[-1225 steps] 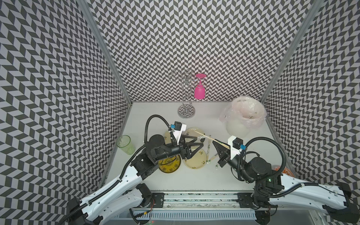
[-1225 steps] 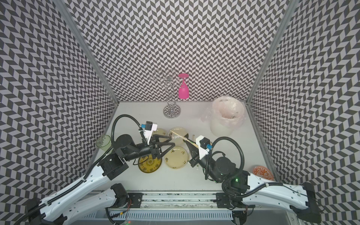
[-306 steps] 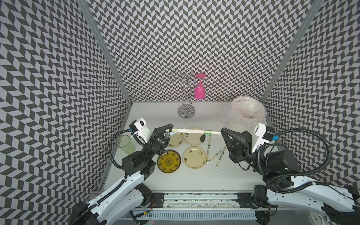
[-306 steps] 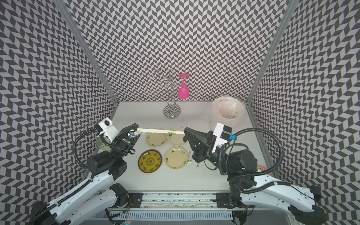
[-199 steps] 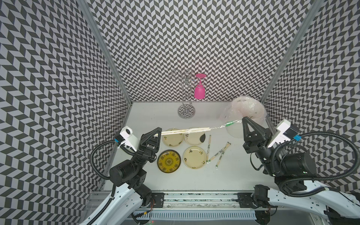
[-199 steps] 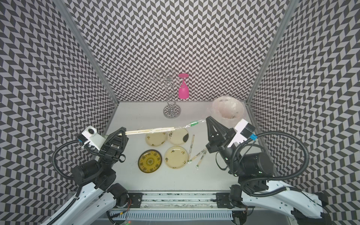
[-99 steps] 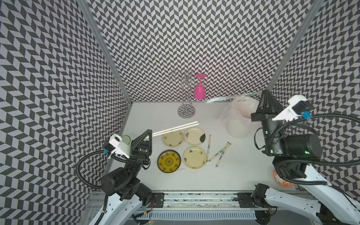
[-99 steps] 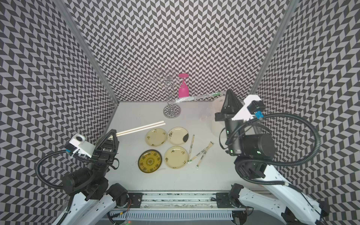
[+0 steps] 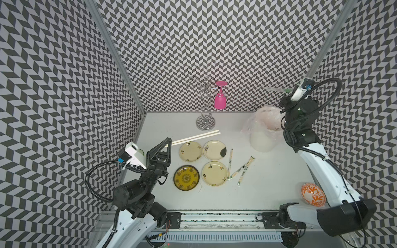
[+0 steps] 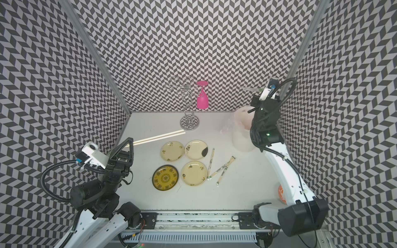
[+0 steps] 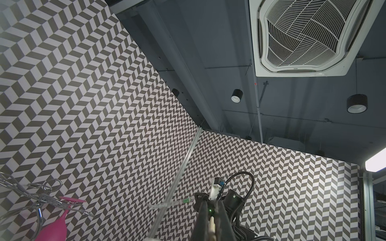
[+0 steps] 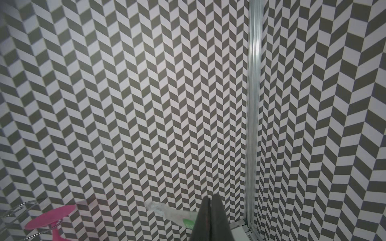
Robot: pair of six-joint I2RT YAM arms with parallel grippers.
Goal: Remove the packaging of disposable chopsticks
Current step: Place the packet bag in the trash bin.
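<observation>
Packaging (image 9: pixel 276 89) looks limp and light; right pincer (image 12: pixel 211 200) pinches its green end, left pincer (image 9: pixel 168 141) clamps stiff-looking chopsticks (image 9: pixel 197 135).

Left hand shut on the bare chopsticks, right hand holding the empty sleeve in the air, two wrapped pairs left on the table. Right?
No: three wrapped pairs lie on the table, not two, as both top views show. The rest stands: left hand shut on the bare chopsticks, right hand holding the empty sleeve in the air.
</observation>
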